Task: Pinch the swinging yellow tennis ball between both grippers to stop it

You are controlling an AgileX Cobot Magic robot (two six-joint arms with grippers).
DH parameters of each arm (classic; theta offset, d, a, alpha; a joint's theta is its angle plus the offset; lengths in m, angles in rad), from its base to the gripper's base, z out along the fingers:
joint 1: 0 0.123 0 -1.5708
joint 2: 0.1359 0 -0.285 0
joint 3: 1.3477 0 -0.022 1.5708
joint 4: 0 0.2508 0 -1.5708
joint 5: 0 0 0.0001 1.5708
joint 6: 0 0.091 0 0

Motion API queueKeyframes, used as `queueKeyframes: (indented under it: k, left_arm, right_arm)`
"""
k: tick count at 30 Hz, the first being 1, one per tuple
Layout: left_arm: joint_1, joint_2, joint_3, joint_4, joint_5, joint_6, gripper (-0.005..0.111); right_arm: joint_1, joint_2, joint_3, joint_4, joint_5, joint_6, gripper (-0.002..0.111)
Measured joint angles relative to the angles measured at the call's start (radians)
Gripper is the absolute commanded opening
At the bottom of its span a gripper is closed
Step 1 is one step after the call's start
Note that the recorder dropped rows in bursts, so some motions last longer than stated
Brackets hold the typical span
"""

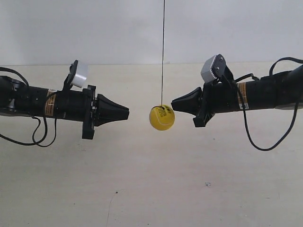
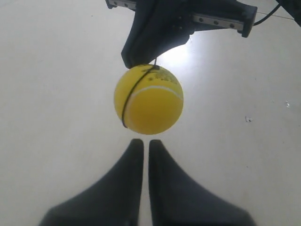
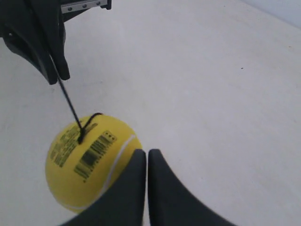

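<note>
The yellow tennis ball (image 1: 162,118) hangs on a thin dark string (image 1: 163,52) between two black cone-shaped grippers. My left gripper (image 1: 128,112), on the arm at the exterior view's left, is shut and points at the ball across a clear gap. In the left wrist view the ball (image 2: 148,100) floats just beyond that gripper's tip (image 2: 146,141). My right gripper (image 1: 173,101) is shut, with its tip close by the ball's upper side; whether they touch is unclear. In the right wrist view the ball (image 3: 84,162), showing a barcode print, sits beside that gripper's tip (image 3: 147,151).
A pale tabletop (image 1: 151,189) lies below and a white wall (image 1: 94,28) stands behind. Black cables (image 1: 265,142) loop down from both arms. Each wrist carries a silver-white camera block (image 1: 78,73). The opposite gripper shows in each wrist view (image 2: 155,33) (image 3: 40,42).
</note>
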Motion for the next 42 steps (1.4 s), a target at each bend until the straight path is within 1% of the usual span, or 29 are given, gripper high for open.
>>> queueKeyframes:
  k: [4, 8, 12, 15, 19, 22, 25, 29, 32, 36, 42]
  left_arm:
    - [0.0, 0.0, 0.0, -0.002, -0.01, 0.0, 0.005]
    - [0.0, -0.023, 0.0, -0.002, -0.01, -0.008, 0.005]
    - [0.0, -0.075, 0.0, 0.035, -0.012, -0.035, 0.005]
    - [0.0, -0.129, 0.0, 0.059, -0.019, -0.076, 0.005]
    - [0.0, -0.224, 0.036, 0.073, -0.03, -0.089, 0.005]
    - [0.0, -0.349, 0.066, 0.085, -0.042, -0.095, 0.005]
    - [0.0, -0.487, 0.068, 0.073, -0.037, -0.141, 0.005]
    - [0.0, -0.627, 0.069, 0.061, -0.026, -0.197, 0.005]
    - [0.0, -0.74, 0.069, 0.057, 0.009, -0.253, 0.005]
    - [0.0, -0.912, 0.069, 0.057, 0.116, -0.355, 0.005]
    - [0.0, -1.194, 0.069, 0.057, 0.314, -0.506, 0.005]
  right_arm:
    - [0.0, 0.0, 0.0, 0.042, 0.004, -0.018, 0.0]
    - [0.0, -0.012, 0.0, 0.06, 0.047, -0.024, 0.0]
    - [-0.002, -0.094, 0.0, -0.009, 0.085, 0.044, 0.0]
    - [-0.002, -0.172, 0.0, -0.053, 0.111, 0.155, 0.0]
    - [-0.006, -0.258, 0.0, -0.158, 0.145, 0.272, 0.0]
    - [-0.006, -0.348, 0.0, -0.273, 0.16, 0.405, 0.0]
    - [-0.006, -0.477, 0.0, -0.295, 0.153, 0.505, 0.0]
    - [-0.006, -0.6, 0.0, -0.297, 0.146, 0.546, 0.0]
    - [-0.006, -0.699, 0.0, -0.298, 0.152, 0.577, 0.0]
    - [-0.006, -0.852, 0.0, -0.302, 0.203, 0.62, 0.0]
    - [-0.006, -1.11, 0.0, -0.304, 0.371, 0.694, 0.0]
